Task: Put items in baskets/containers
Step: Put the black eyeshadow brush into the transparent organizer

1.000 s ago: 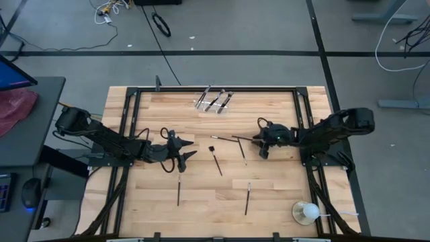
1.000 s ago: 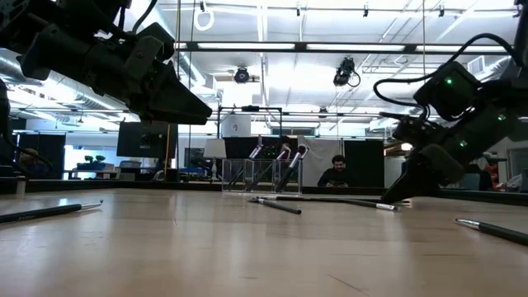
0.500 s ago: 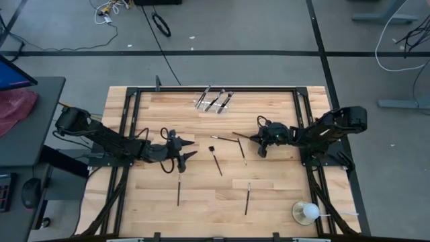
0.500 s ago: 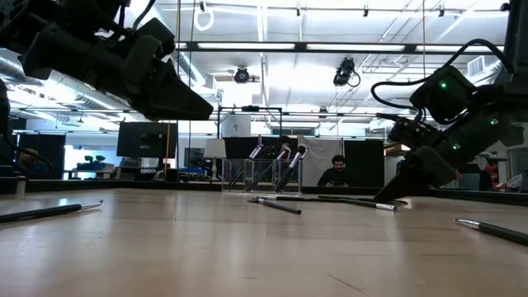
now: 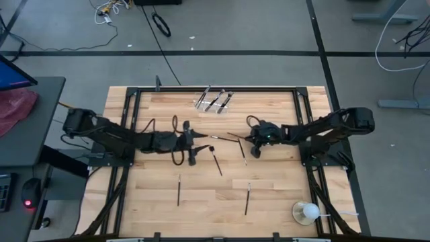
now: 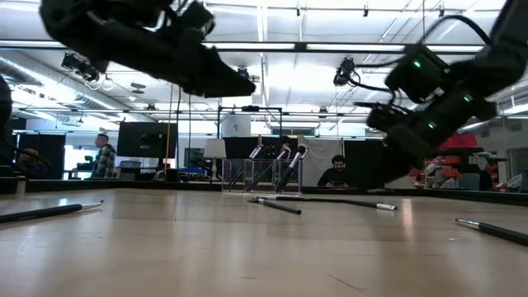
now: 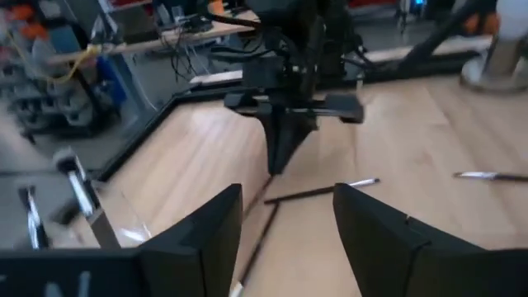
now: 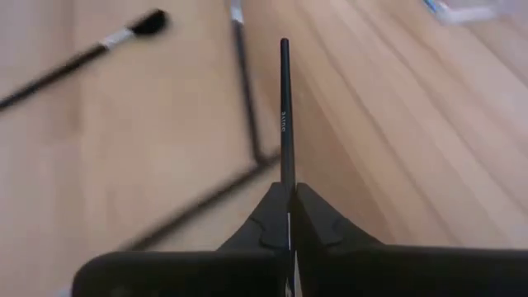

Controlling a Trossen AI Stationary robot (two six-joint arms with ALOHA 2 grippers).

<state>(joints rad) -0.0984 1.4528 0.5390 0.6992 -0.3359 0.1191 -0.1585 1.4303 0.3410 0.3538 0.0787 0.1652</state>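
Note:
My right gripper (image 5: pixel 251 142) hangs above the table's middle, shut on one thin black brush (image 8: pixel 284 107) that sticks out past its fingertips. My left gripper (image 7: pixel 285 227) is open and holds nothing. It hovers left of the middle (image 5: pixel 195 142) and faces the right gripper. Several other brushes lie flat on the wood: three between the grippers (image 5: pixel 217 160) (image 5: pixel 242 149) and two nearer the front (image 5: pixel 179 190) (image 5: pixel 247 199). The clear holder (image 5: pixel 215 101) stands at the far middle with several brushes leaning in it. My right gripper pinches the brush's black handle (image 8: pixel 286 186) between its two fingers, at one end. The brush runs on along the fingers and out beyond their tips, toward the table's left. It is lifted clear of the wood.
A white round object on a clear base (image 5: pixel 306 213) stands at the near right corner. A black metal frame (image 5: pixel 215 88) runs around the table's edges. In the low view, people show in the room beyond the table.
My right gripper has shut on the brush, risen off the table with it and gone a little toward the table's left. My left gripper has risen and moved toward the table's right, closer to the right gripper, staying open.

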